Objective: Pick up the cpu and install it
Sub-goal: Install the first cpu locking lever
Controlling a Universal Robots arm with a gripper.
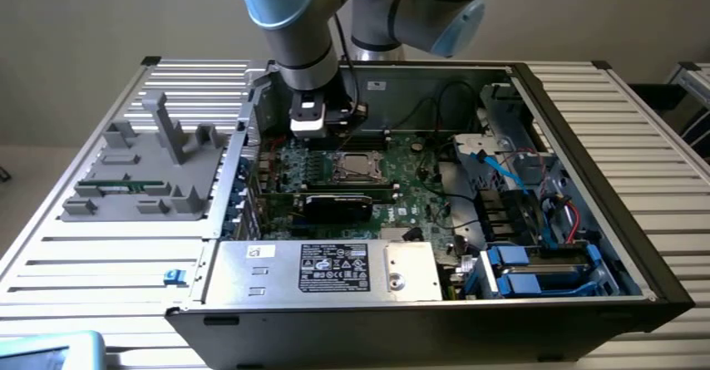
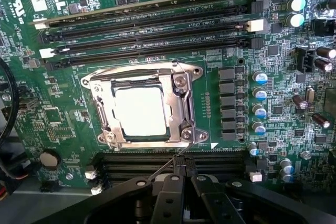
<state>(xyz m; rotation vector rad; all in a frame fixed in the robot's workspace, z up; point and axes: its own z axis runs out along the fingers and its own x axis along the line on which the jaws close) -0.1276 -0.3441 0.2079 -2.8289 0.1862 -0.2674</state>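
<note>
cpu (image 2: 140, 111) lies flat inside the socket frame (image 2: 181, 85), mid-motherboard (image 2: 63, 114), silver lid up. I judge it light, rigid, slick on top and fragile underneath, so I'd grip only its thin opposite edges. Jaws are closed together and hold nothing. The gripper (image 2: 182, 176) hovers over the memory slots (image 2: 131, 163) beside the socket, apart from the chip.

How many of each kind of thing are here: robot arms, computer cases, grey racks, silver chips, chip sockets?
Pale blue and silver robot arm: 1
Open black metal computer case: 1
Grey plastic parts rack: 1
Shiny silver square cpu: 1
Dark square metal-framed socket: 1
Total: 5
</note>
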